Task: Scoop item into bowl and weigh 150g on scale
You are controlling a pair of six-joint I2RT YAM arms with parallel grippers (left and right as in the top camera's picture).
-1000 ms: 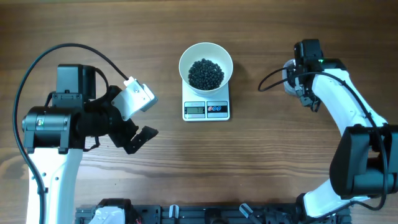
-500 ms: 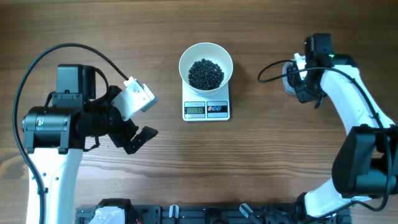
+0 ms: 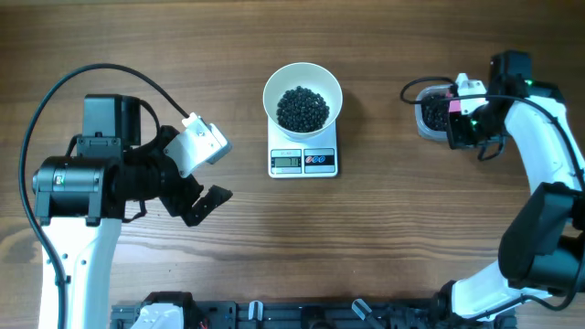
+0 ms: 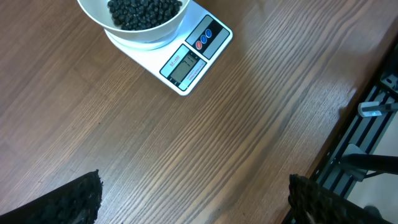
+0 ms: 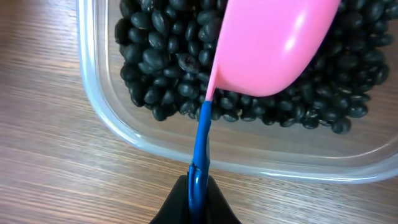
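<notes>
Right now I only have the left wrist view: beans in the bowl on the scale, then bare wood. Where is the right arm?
Observer: The right gripper is at a clear tub of beans, well off to the right of the scale.
Operator: Holding anything?
Observer: Yes, it is shut on the blue handle of a pink scoop.
Operator: Scoop loaded?
Observer: Cannot tell; only its smooth pink outside shows, poised over the tub's beans.
</notes>
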